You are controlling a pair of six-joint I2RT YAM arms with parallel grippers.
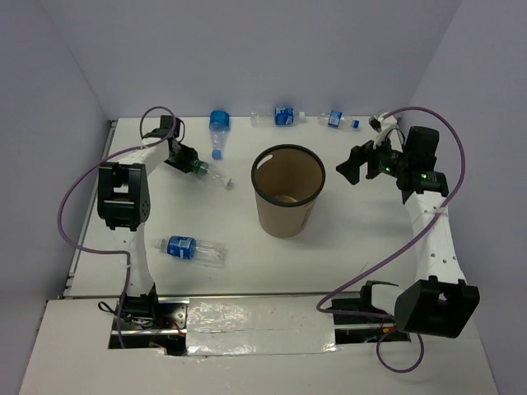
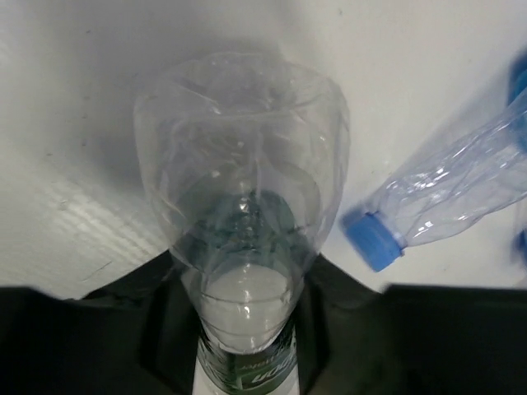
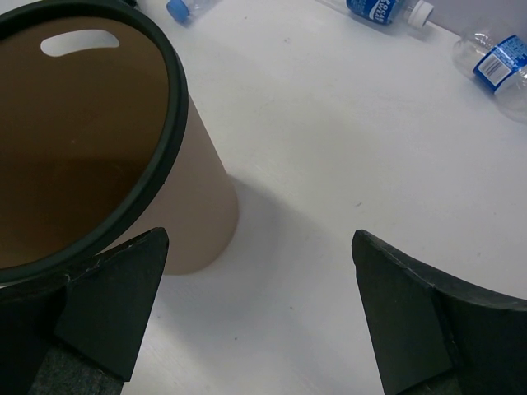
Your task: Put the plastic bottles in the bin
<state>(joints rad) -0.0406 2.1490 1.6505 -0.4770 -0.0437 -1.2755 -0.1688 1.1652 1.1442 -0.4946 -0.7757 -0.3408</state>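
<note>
White table [image 1: 354,239], 0 of 5 plastic bottles [image 1: 191,248] binned: your left gripper [image 1: 188,162] is clamped on the green-label bottle [image 2: 243,164] left of the bin [image 1: 284,218], right gripper [image 3: 259,247] jaws wide apart.

Left end effector [image 1: 191,164] clamped; right end effector [image 1: 352,169] spread.

Legible text: none. Partial markings are listed below.

1. Green-labelled bottle [image 2: 247,366]: white slanted lettering on the dark green band, cut off by the lower edge of the left wrist view (a few strokes only, no word readable).
2. White-capped bottle [image 3: 383,10]: white script on a blue label, blurred and unreadable.
3. Right-edge bottle [image 3: 498,59]: blue label with pale fine print, too small to read.
4. Near-left bottle [image 1: 183,246]: blue label with a pale mark in the top view, too small to read.
</note>
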